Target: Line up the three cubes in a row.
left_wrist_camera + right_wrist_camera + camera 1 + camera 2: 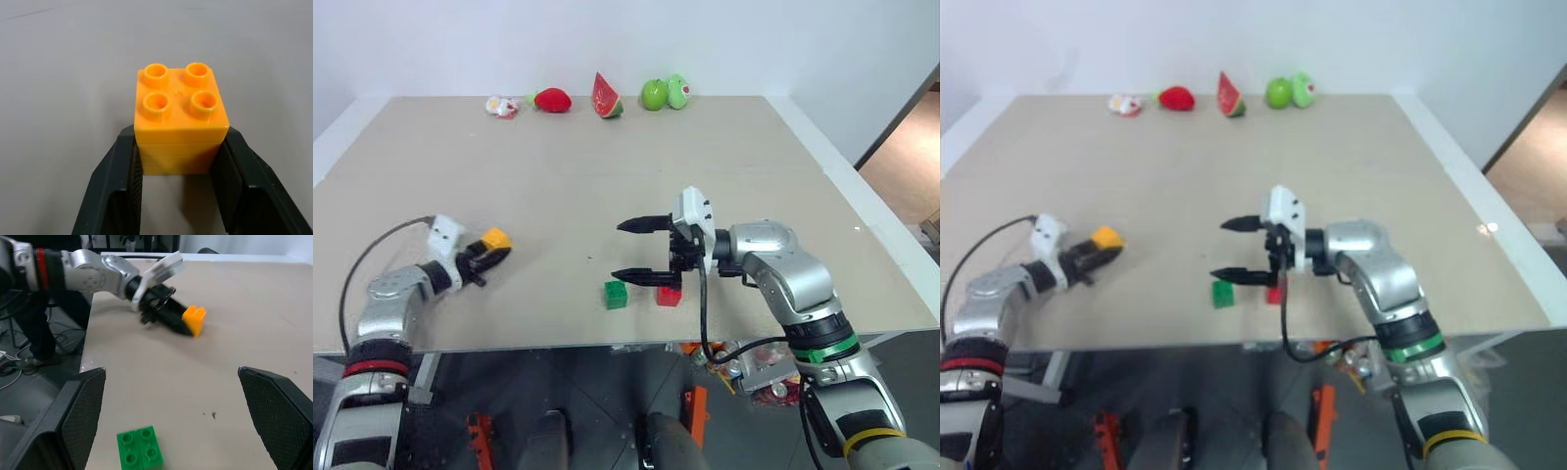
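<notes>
we start at the left gripper (pixel 178 171), where the two black fingers (pixel 117 191) pinch the yellow-orange cube (pixel 180 120) by its two side faces, studs up, the block standing out past the fingertips. in the head views this gripper sits low over the left part of the table (pixel 558 176), pointing toward the middle, with the orange block at its tip.

the right gripper (pixel 636 251) has its fingers (pixel 641 225) spread wide with nothing between them. it points across the table toward the left arm, raised above the surface near the front edge. seen from its wrist, the two finger pads stand far apart on either side, and between them we look across bare table to the other gripper and its orange block.

the green cube (pixel 616 295) rests on the table just under and slightly in front of the lower right finger, studs up. the red cube (pixel 669 296) sits close beside it on the right, a small gap between them, partly covered by that finger. both are well apart from the orange one.

along the far edge we see a strawberry (pixel 552 99), a watermelon slice (pixel 606 96) and a green apple (pixel 654 94).
</notes>
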